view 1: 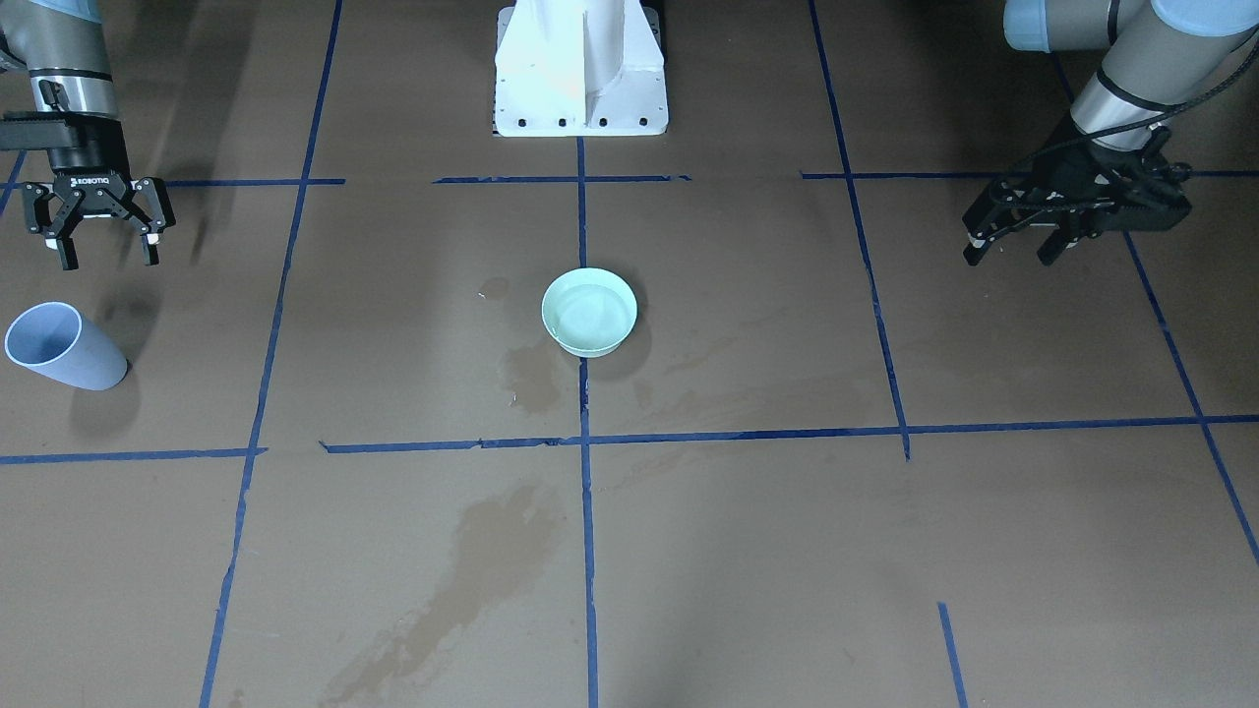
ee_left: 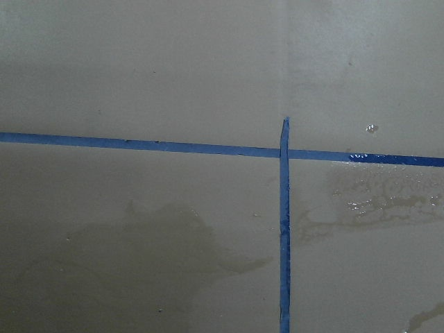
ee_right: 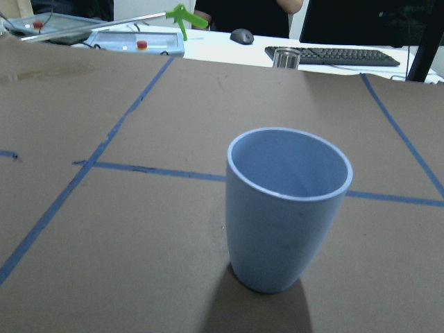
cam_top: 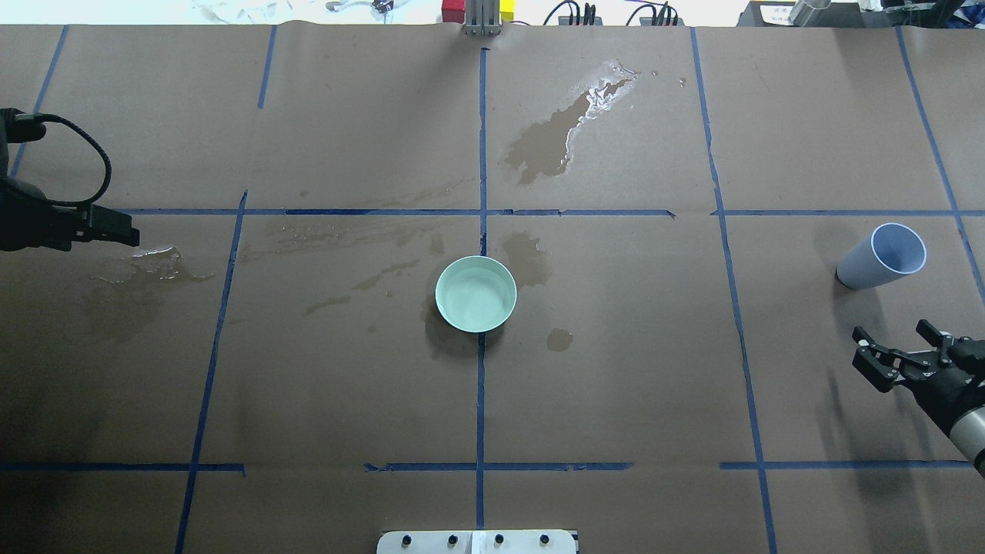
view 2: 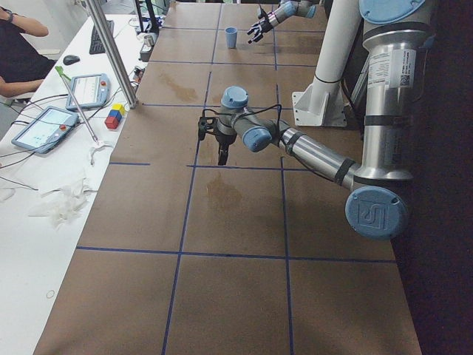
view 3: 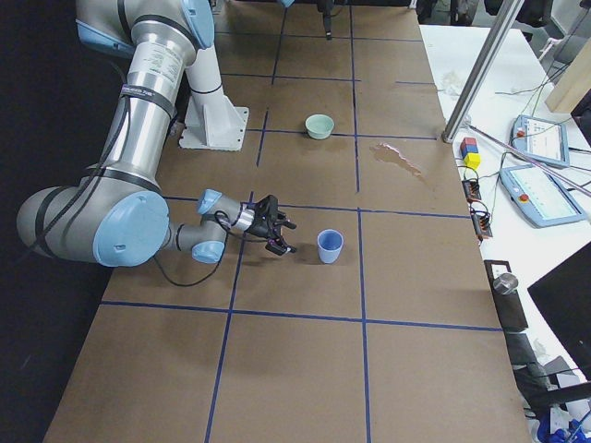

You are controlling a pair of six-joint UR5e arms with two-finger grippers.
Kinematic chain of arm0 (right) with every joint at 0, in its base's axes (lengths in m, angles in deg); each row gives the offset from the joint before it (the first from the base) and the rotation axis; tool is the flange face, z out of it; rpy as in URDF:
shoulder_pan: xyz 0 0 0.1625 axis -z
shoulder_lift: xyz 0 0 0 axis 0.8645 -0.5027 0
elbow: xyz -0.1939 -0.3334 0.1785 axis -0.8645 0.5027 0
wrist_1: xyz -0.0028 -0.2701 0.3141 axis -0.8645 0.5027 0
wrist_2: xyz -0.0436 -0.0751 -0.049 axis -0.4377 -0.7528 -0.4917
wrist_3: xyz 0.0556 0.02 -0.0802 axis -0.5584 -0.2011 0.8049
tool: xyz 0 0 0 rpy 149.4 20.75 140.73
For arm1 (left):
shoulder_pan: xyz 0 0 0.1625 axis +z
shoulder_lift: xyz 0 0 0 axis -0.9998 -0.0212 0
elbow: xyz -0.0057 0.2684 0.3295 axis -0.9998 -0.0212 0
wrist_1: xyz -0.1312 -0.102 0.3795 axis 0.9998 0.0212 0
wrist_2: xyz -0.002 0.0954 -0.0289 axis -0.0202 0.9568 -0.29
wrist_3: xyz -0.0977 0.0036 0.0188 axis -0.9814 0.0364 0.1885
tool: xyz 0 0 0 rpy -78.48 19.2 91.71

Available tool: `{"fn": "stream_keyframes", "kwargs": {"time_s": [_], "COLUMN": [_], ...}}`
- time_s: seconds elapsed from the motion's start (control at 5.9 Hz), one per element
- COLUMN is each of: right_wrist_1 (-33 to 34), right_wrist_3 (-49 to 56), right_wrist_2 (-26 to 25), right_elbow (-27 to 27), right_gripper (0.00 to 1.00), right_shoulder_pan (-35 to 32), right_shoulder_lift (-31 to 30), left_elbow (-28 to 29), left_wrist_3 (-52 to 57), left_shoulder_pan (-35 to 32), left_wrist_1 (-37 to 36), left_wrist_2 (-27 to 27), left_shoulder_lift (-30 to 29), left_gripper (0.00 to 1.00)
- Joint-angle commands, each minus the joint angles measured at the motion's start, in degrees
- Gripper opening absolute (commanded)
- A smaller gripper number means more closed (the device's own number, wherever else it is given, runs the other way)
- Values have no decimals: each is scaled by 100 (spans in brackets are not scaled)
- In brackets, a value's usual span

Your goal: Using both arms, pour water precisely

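Observation:
A mint-green bowl (view 1: pixel 588 312) sits at the table's centre and looks empty. It also shows in the right exterior view (view 3: pixel 319 125). A pale blue cup (view 1: pixel 64 346) stands upright on the robot's right side (cam_top: pixel 881 258) and looks empty in the right wrist view (ee_right: pixel 286 208). My right gripper (view 1: pixel 108 258) is open and empty, just short of the cup on the robot's side (cam_top: pixel 891 329). My left gripper (view 1: pixel 1008 258) is open and empty, hovering over the table's left part, far from the bowl.
Wet spill patches darken the brown paper (cam_top: pixel 554 138) (cam_top: pixel 150 265) (ee_left: pixel 173 236). Blue tape lines grid the table. The white pedestal (view 1: pixel 580 69) stands at the robot's edge. Tablets (view 3: pixel 540 189), coloured blocks (view 3: pixel 470 152) and a metal pole (view 2: pixel 111 52) line the far edge.

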Motion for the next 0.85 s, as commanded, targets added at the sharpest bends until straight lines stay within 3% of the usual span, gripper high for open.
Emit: {"fn": "stream_keyframes", "kwargs": {"time_s": [0.0,0.17,0.34,0.68], "right_wrist_1": [-752,-1227,-1241,-1223], "right_wrist_3": [-79,-71,-71,34], "right_wrist_2": [-692,-859,-878,-852], "right_elbow": [441,705,1047,1138], "right_gripper": [100,99,99,98], "right_shoulder_pan": [90,90,82,-146], "right_shoulder_lift": [57,84,250,470], "left_elbow": [-26,-70,-61,-88], "left_wrist_3": [4,-4,-4,-4], "left_shoulder_pan": [-65,-74,-83,-92], "left_wrist_1": [0,-18,-27,-27], "left_wrist_2": [11,11,28,20], "left_shoulder_lift": [13,13,4,4], "left_gripper": [100,100,100,100]}}
